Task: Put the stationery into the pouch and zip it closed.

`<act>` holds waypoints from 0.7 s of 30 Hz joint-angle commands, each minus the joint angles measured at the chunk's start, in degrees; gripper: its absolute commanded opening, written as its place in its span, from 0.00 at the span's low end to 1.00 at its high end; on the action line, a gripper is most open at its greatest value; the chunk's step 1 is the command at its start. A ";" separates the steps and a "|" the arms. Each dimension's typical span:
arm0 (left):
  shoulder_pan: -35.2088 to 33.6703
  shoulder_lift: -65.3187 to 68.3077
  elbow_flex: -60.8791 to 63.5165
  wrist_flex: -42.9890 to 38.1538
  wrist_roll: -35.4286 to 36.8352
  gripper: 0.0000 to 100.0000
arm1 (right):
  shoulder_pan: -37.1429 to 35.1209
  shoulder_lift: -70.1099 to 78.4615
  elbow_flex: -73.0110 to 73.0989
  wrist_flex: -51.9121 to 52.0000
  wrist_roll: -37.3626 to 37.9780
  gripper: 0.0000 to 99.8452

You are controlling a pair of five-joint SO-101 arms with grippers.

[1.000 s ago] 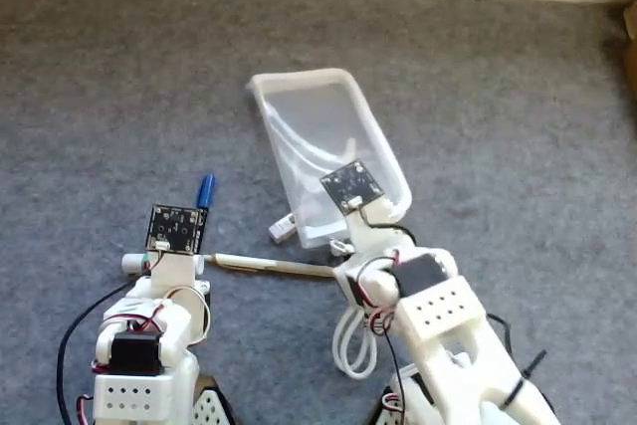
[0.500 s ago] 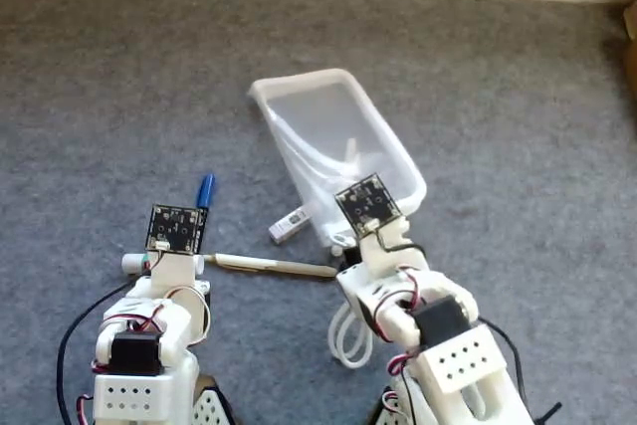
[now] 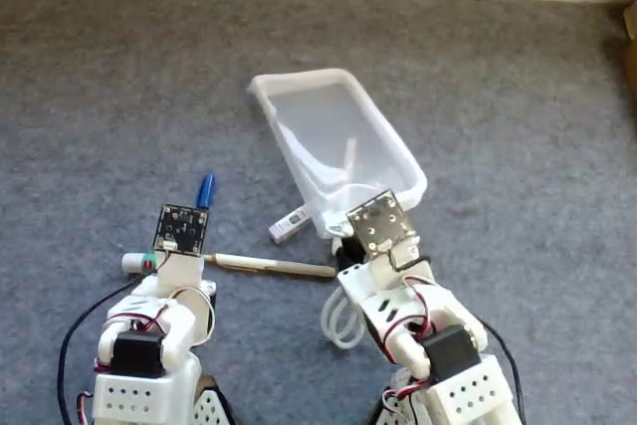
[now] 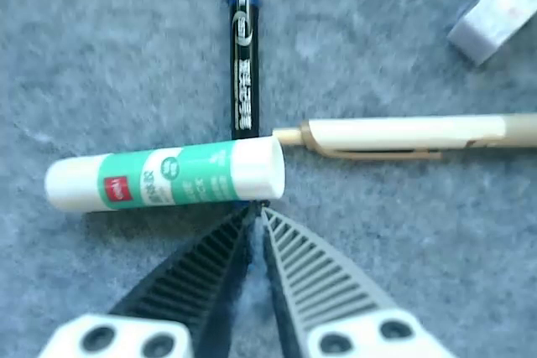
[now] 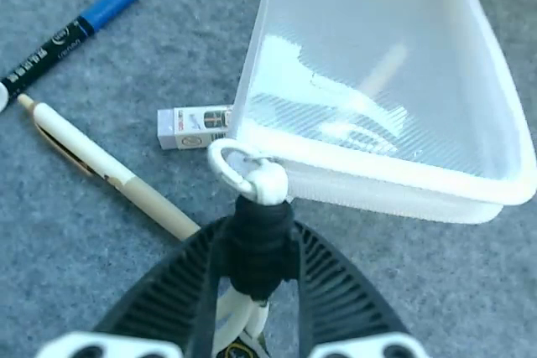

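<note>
Over the last second, raised the right gripper (image 5: 258, 236) a little, turning it. Took the near end of the pouch (image 3: 328, 126) a little to the right with it. Clamped shut on the dark stem of the zip pull (image 5: 252, 175), just under its white ring. Probably working the zip along the mouth; cannot tell how far open.

Found the pouch lying slantwise at the centre of the high view, near end at lower right. No loading done yet, judging by the glue stick (image 4: 168, 175), marker (image 4: 244, 90), pen (image 4: 403, 133) and eraser (image 4: 499, 18) all out on the carpet (image 3: 100, 97), left of that near end. Saw a pale stick shape through the pouch wall, too vague to name.

Barely shifted on the left side. Closed there almost to a point at the left gripper (image 4: 256, 215): empty, tips right against the side of the glue stick, mid-frame in the left wrist view.
</note>
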 commanded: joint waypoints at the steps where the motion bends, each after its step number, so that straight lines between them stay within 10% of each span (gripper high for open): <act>1: 0.84 -0.66 -8.57 0.00 -0.53 0.01 | -0.48 -4.53 -0.57 -1.54 -0.70 0.00; 13: 5.41 -0.57 -14.46 -16.09 -0.44 0.02 | -0.57 -11.21 -1.10 -3.47 -4.84 0.00; 21: 17.19 -0.48 -13.41 -17.58 -0.09 0.29 | -0.57 -12.70 -0.66 -4.09 -5.10 0.00</act>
